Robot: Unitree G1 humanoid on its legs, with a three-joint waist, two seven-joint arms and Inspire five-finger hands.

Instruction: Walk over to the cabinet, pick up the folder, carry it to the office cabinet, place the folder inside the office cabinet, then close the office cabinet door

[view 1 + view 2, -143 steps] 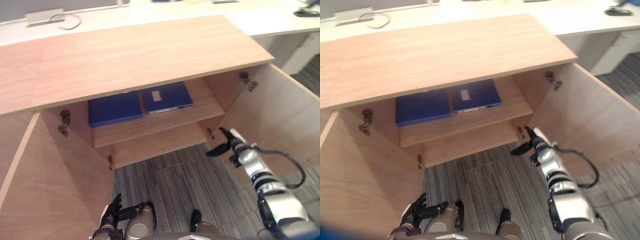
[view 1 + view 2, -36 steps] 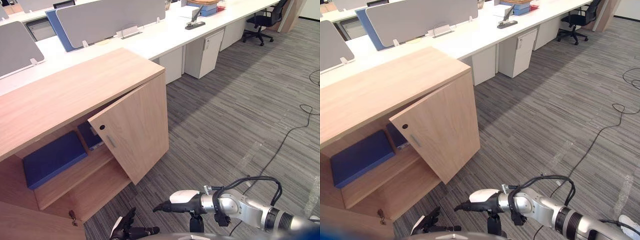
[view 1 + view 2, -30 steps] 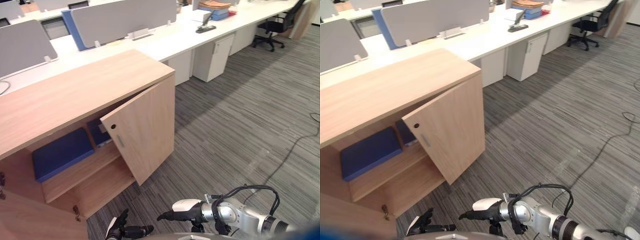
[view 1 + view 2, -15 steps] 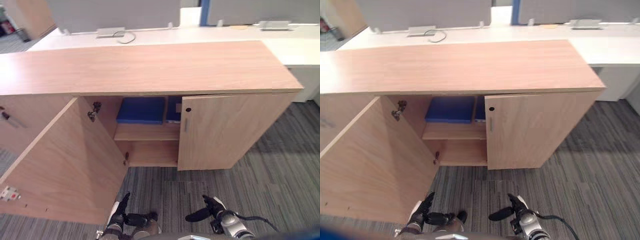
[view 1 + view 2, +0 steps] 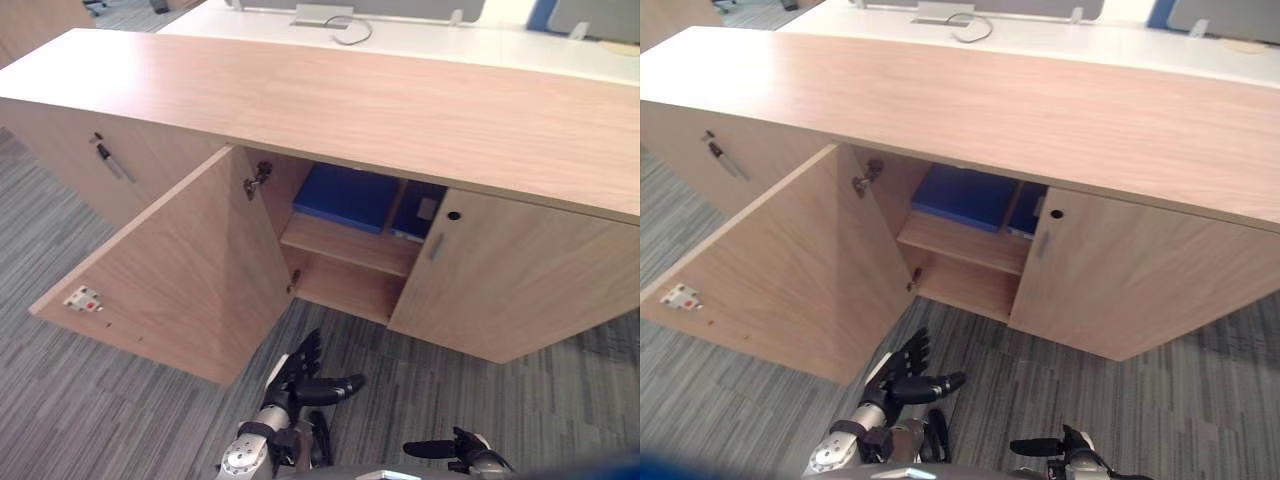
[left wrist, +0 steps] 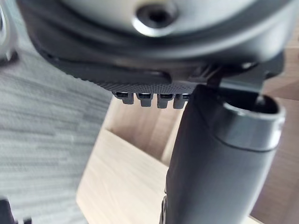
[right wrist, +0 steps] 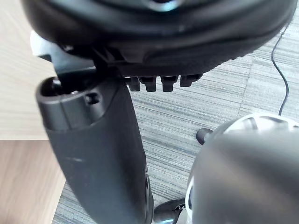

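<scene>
Bottom centre: left hand, fingers straight and spread, empty, above the carpet. Bottom right: right hand, a straight finger pointing toward frame left. Middle: cabinet, its open door swung wide at frame left, its other door closed or nearly so at right. Inside, on the shelf, a blue folder lies flat. A second folder just beside it is partly behind the other door. Top edge: white desk.
</scene>
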